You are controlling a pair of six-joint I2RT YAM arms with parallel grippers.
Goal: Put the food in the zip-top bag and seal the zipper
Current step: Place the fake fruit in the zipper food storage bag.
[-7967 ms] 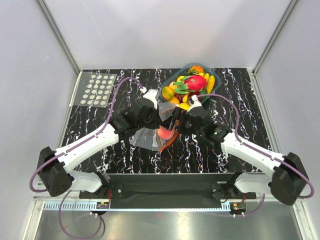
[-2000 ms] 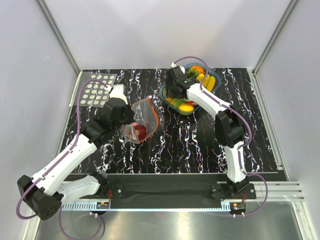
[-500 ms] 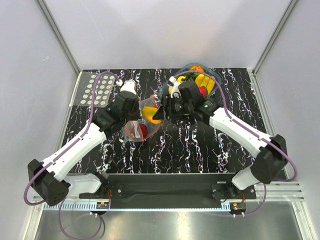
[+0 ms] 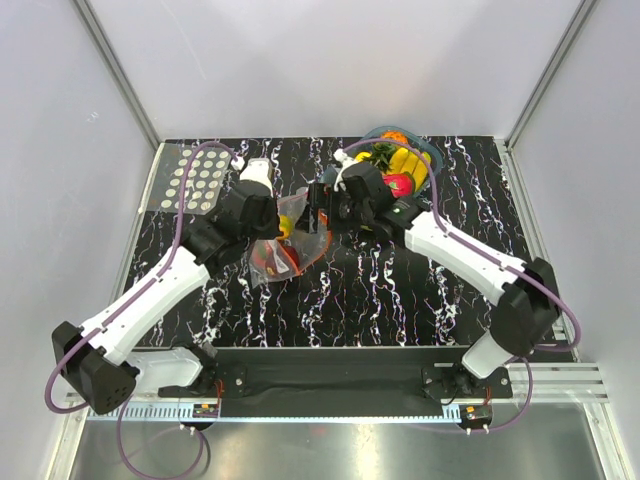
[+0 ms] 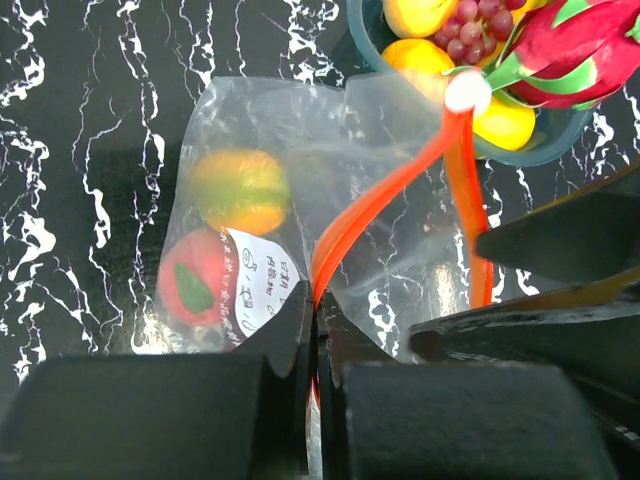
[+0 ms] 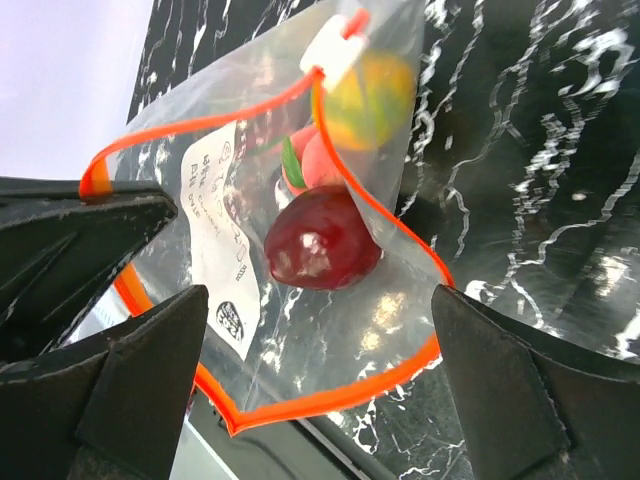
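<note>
Three fruits (image 6: 322,237) in zip-top bag (image 5: 300,130), label (image 5: 258,285) unreadable; left gripper (image 5: 312,330) pinches zipper (image 5: 380,195), right gripper (image 6: 315,300) gapes.

White arms (image 4: 150,298) with black joints (image 4: 88,362) and purple cables (image 4: 181,210).

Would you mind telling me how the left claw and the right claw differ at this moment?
The left claw is shut, while the right claw is wide open. The left claw pinches the zipper of the zip-top bag; the right claw holds nothing. Both are at the bag's open mouth, with food already inside.
</note>
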